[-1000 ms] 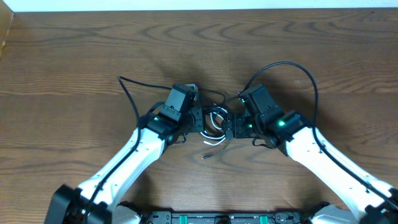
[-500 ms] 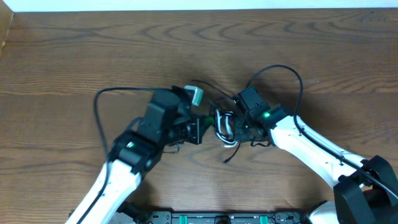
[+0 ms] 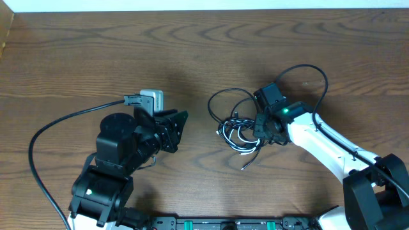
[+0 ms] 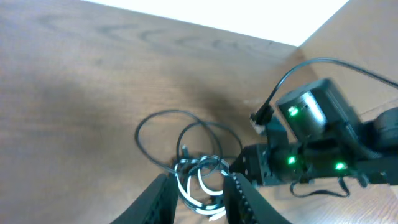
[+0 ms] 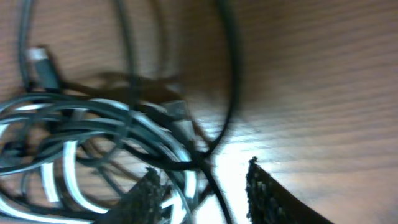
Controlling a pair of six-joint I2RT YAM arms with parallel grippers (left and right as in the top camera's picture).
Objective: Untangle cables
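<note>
Now, left gripper: jaws apart and holding nothing, raised over the bare table, well apart from the knot. Bring it in low before you pull anything.
Cables: heaped right of centre on the wood, black strands wound through each other, with one black loop fanning out toward the far side.
White cord: coiled inside the heap, between black strands. It looks the easiest to free, so pick it out first.
Loose end: trails from the heap toward the near edge. Feed an end back through rather than tugging a middle.
Right gripper: down at the heap's right edge, fingers spread, strands running between them. Whether the pads touch any, you cannot tell.
Step in hand: probably choosing a strand. Close on one only and lift gently.
</note>
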